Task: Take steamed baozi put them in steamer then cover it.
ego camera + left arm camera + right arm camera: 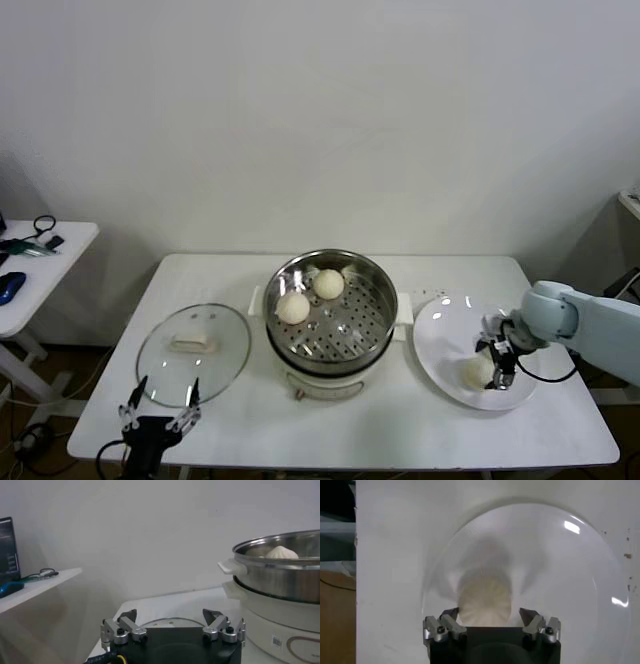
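The steamer (372, 322) stands mid-table with two baozi (293, 307) (328, 283) on its perforated tray. One of them peeks over the steamer's rim (280, 575) in the left wrist view (281, 553). A third baozi (477, 372) lies on the white plate (440, 340). My right gripper (497, 362) is open and low over the plate, its fingers on either side of this baozi (485, 597) without closing on it. The glass cover (220, 365) lies flat on the table left of the steamer. My left gripper (168, 395) is open and empty at the cover's near edge (170, 621).
A white side table (40, 270) with cables and a blue object stands at the far left. The plate (560, 555) sits on the right side of the table. A white wall runs behind the table.
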`<state>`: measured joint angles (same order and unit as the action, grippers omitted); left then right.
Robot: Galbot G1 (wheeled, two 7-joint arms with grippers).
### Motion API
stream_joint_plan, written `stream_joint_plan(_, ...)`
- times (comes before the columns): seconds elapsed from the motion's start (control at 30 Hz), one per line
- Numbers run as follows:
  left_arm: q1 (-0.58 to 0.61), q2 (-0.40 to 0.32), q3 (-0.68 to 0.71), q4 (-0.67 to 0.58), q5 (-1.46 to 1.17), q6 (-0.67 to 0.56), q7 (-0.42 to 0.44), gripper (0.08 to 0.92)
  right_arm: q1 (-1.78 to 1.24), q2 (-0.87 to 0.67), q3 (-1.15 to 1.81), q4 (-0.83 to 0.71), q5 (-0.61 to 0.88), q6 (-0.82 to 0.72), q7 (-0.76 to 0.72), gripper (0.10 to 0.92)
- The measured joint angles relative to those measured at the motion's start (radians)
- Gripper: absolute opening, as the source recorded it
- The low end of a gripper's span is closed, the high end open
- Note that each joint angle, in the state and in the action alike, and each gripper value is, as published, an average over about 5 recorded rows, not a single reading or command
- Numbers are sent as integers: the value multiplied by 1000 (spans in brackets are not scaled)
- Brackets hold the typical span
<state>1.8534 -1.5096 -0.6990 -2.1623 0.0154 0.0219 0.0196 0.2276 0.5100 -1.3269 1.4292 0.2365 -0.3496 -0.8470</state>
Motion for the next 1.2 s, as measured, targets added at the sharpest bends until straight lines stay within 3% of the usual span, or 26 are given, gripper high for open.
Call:
stream_joint_plan(0.17, -7, 0, 1, 3, 0, 3, 0, 823, -5, 11, 1, -6, 7, -4, -6, 667)
stream_joint_plan(0.33, -10, 0, 0, 6, 0, 5, 0, 823, 20, 22, -15, -7, 13, 7, -21, 624)
stream_joint_plan(0.53, -13, 0, 4, 7, 5, 10, 1, 823, 177, 63, -115, -27, 38, 78, -70, 619)
stream_joint_plan(0.8, -22, -1, 9, 4, 19, 22, 7, 823, 540, 225, -245, -43, 81, 318, -157, 619)
stream_joint_plan(1.2, -9, -2, -13, -20, 7, 20, 6, 823, 760, 503, -248, 149, 28, 587, -168, 619)
